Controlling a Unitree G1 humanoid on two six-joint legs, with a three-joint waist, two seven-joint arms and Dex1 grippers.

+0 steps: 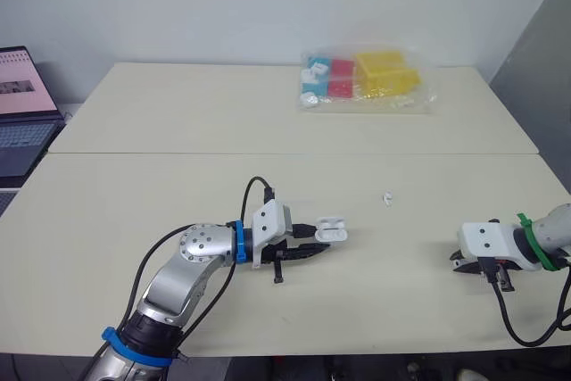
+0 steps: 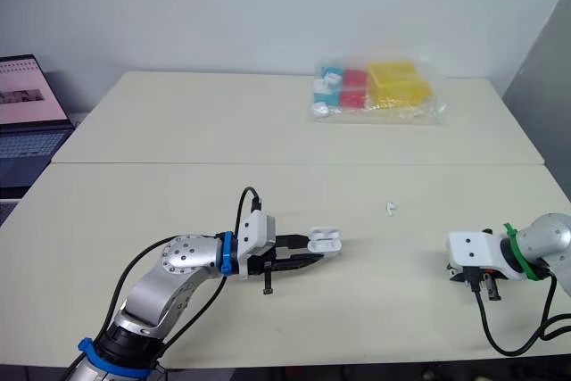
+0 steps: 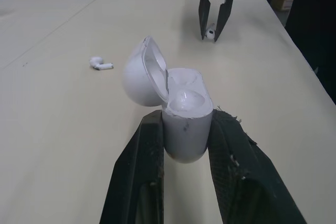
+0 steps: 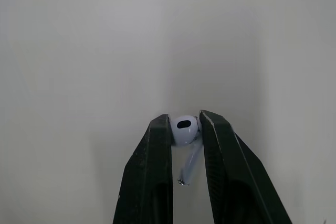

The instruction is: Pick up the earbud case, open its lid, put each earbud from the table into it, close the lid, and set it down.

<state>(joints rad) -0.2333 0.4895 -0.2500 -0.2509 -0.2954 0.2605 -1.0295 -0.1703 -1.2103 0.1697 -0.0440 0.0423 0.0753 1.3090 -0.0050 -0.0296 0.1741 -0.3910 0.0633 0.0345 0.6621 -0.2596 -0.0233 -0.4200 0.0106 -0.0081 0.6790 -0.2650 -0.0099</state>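
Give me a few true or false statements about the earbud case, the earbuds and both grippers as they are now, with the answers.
1. The left gripper grips the earbud case. True.
2. The case's lid is shut. False: it stands open.
3. The right gripper is empty. False: it pinches an earbud between its fingers.
4. A second earbud lies loose on the table, between the two grippers. True.

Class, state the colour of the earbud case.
The earbud case is white, best seen in the left wrist view.
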